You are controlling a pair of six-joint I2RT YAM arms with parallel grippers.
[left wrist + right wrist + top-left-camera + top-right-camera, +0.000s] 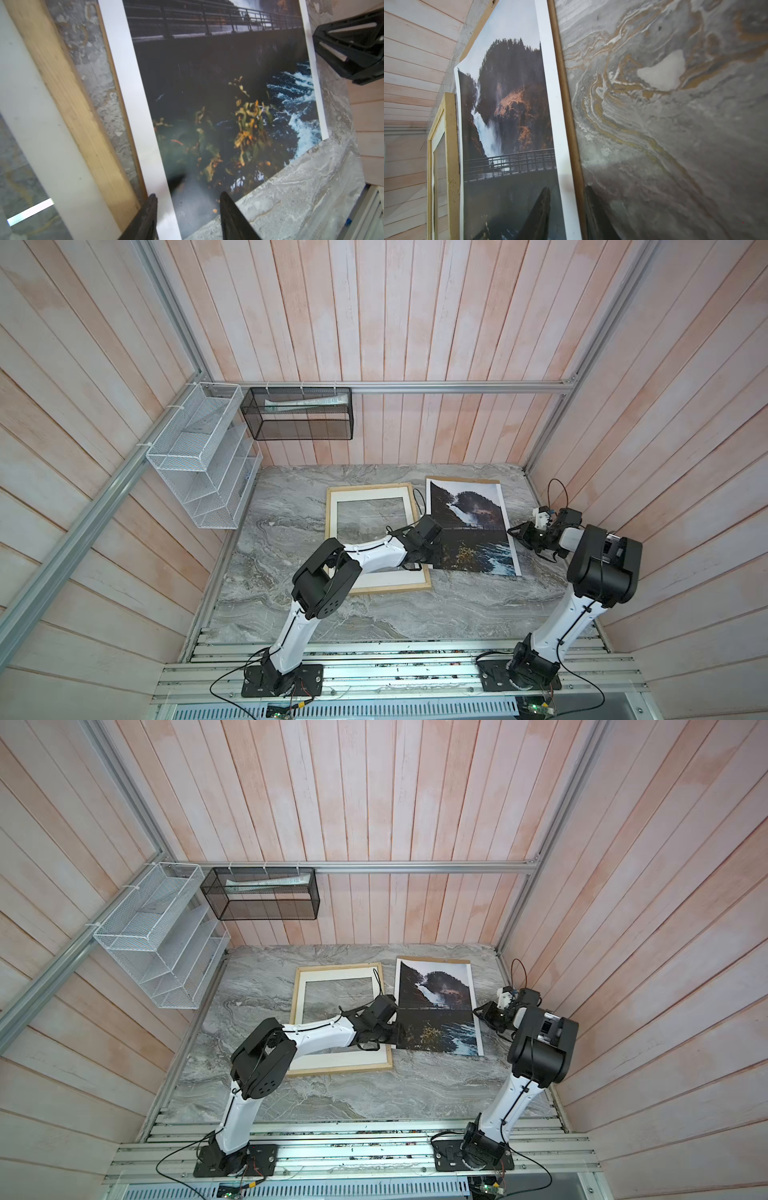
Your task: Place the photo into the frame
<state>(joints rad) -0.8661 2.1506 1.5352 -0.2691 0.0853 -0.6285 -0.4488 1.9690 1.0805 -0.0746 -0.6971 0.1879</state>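
**Top views.** A grey, veined marble-pattern tabletop [291, 510] was enclosed by pale pink plank walls [415, 323] and aluminium rails [457, 386]. A white wire organiser [199, 456] was hung on the left wall and a black mesh basket [299, 414] on the back rail. The frame [370, 492] was laid flat left of centre. The photo [465, 514] was laid face up just to its right, outside the frame, on a brown backing panel [461, 479], of which only a strip at the far end was seen.

**Left wrist view.** The left gripper [188, 194] was placed at the photo's near left corner. Its jaws were spread, with the corner lying under the gap. A band of bare marble was shown between the frame's wood rail and the photo.

**Right wrist view.** The right gripper [567, 187] was placed at the photo's right edge. Its jaws were partly apart, astride the white border and the panel's edge, and nothing was seen pinched. The panel's right long edge and a curl at the photo's far corner were shown only here.
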